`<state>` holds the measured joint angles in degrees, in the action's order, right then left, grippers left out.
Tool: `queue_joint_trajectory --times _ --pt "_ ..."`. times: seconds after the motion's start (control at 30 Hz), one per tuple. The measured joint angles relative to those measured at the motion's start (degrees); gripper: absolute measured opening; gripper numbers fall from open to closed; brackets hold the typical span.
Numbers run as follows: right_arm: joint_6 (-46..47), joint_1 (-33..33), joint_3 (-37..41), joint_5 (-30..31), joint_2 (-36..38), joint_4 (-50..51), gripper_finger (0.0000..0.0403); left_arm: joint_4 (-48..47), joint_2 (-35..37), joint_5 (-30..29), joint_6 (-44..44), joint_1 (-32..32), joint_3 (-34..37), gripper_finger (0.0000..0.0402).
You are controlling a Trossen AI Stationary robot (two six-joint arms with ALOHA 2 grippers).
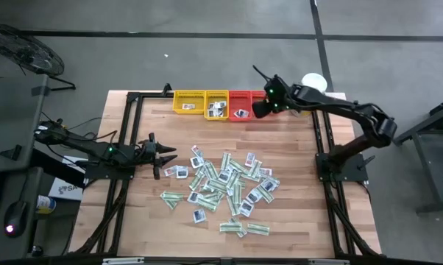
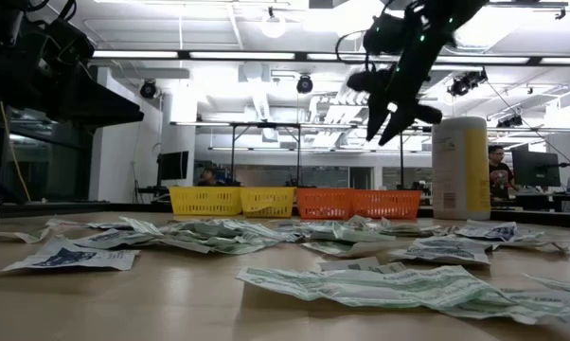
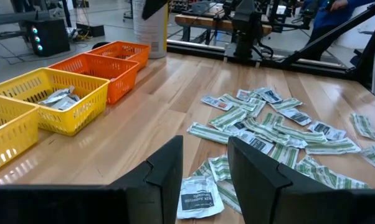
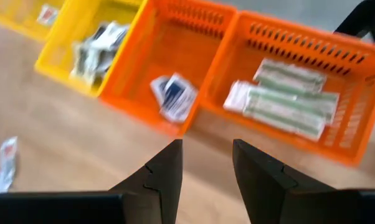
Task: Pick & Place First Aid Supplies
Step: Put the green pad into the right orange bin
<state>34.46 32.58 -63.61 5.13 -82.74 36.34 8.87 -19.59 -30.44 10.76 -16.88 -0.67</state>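
At left of the high view my left gripper (image 1: 165, 157) hovers spread and empty over a packet (image 3: 199, 196). The packets (image 1: 225, 184) litter mid-table. Upper right, my right gripper (image 1: 260, 105) hangs spread over the red trays (image 1: 243, 98), apparently just after a drop; next I'd return for another.
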Motion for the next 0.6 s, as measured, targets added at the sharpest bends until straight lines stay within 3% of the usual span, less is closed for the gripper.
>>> queue_joint_trajectory --times 0.43,0.6 --pt "2.6 -12.2 0.0 -3.7 2.1 4.8 0.0133 0.0 0.0 0.0 0.0 0.0 0.0 0.0127" --pt "-2.2 -16.7 0.0 -3.7 2.1 4.9 0.0133 0.0 0.0 0.0 0.0 0.0 0.0 0.0127"
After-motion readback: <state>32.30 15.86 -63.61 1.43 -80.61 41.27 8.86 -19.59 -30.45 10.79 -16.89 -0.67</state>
